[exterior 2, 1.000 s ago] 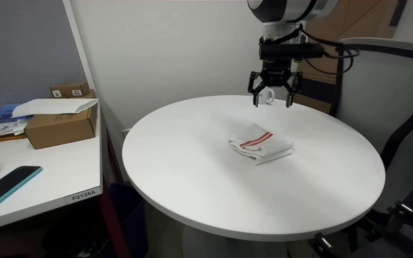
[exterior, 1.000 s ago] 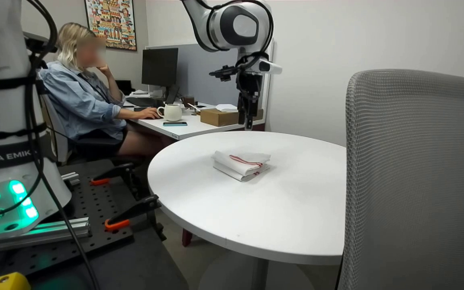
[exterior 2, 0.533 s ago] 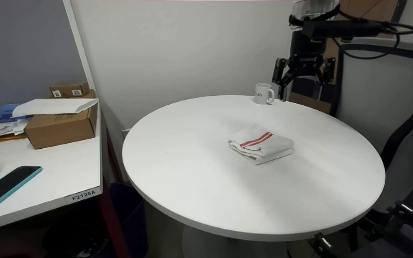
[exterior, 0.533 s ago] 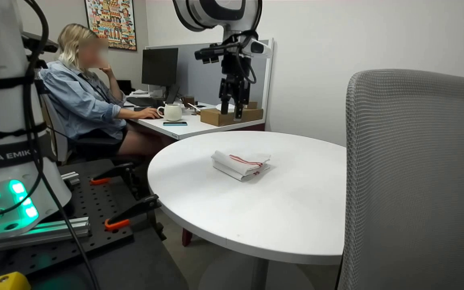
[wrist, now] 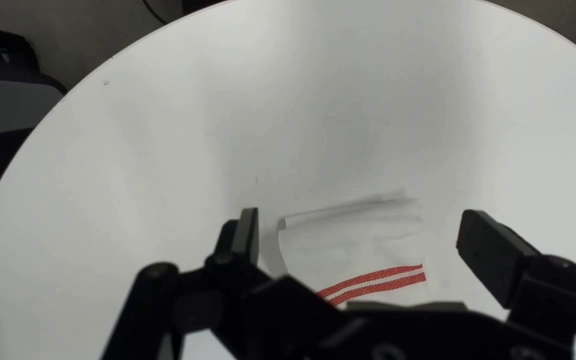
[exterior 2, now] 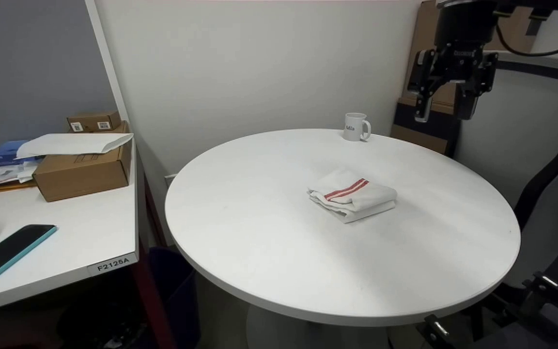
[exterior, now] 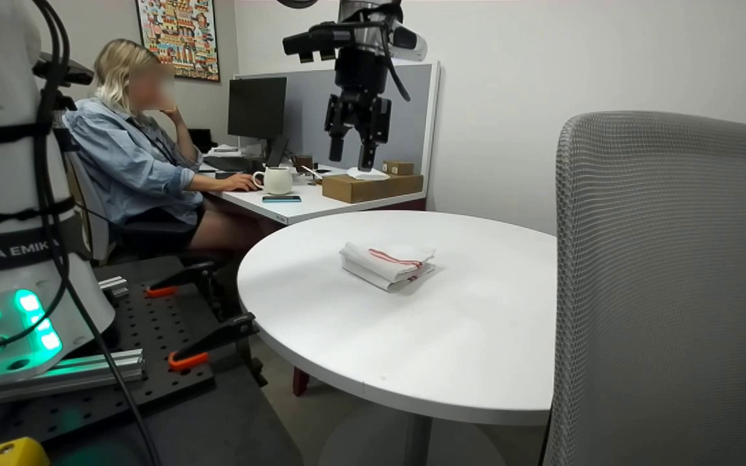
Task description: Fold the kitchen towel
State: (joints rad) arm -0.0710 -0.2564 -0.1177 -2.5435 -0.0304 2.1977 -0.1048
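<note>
The kitchen towel is a white cloth with red stripes, folded into a small layered stack. It lies near the middle of the round white table in both exterior views. In the wrist view the towel shows between and beyond the fingers, its lower part hidden by the gripper body. My gripper is open and empty, with fingers spread wide in the wrist view. It hangs high above the table, well clear of the towel, in both exterior views.
A white mug stands at the table's far edge. A grey mesh chair stands close beside the table. A desk with a brown cardboard box and a phone adjoins it. A person sits at that desk.
My gripper has risen and moved away from above the table's far part, leftward in one exterior view and rightward in another. It stays open. The towel has barely changed; the mug is now uncovered.
</note>
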